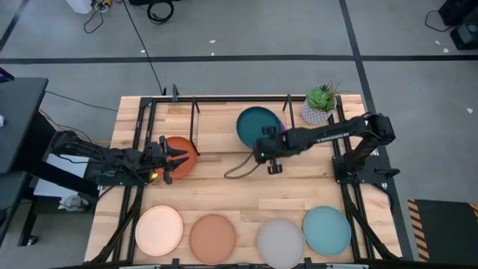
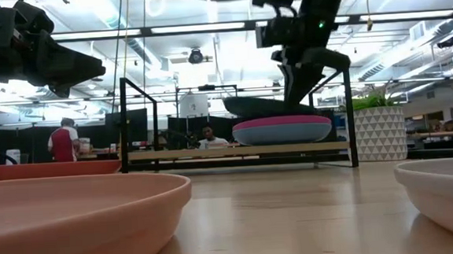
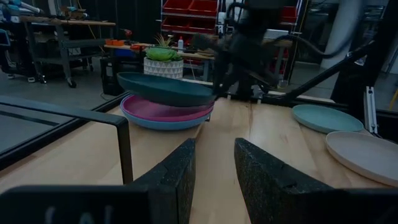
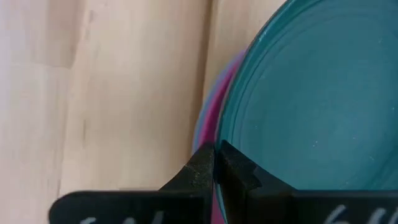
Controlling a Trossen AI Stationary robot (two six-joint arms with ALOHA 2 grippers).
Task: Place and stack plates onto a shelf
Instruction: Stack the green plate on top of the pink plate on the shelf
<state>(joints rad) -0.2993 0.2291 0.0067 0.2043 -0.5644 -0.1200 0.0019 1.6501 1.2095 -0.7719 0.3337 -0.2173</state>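
My right gripper point(image 1: 267, 152) is shut on the dark teal plate point(image 1: 259, 123) over the right half of the shelf point(image 2: 181, 154). Below it a magenta plate point(image 2: 281, 122) lies on a blue plate point(image 2: 282, 135) on the shelf board. The dark teal plate point(image 3: 165, 88) is tilted above this stack. My left gripper point(image 3: 214, 162) is open and empty. It hangs over the orange-red plate point(image 1: 184, 155), which lies flat by the shelf's left end. My right gripper pinches the dark teal plate's rim point(image 4: 225, 144) on its near side, one finger inside the rim and one outside. The fingers come down from above. The plate is tilted over the magenta plate; whether it touches it I cannot tell.
Four plates lie along the near edge: cream-peach point(image 1: 159, 229), terracotta brown point(image 1: 213, 237), grey-beige point(image 1: 280, 240), light teal point(image 1: 327, 229). A potted plant point(image 1: 320, 104) stands at the shelf's far right. Black shelf rods point(image 3: 124, 143) rise near my left gripper. People show in the room behind.
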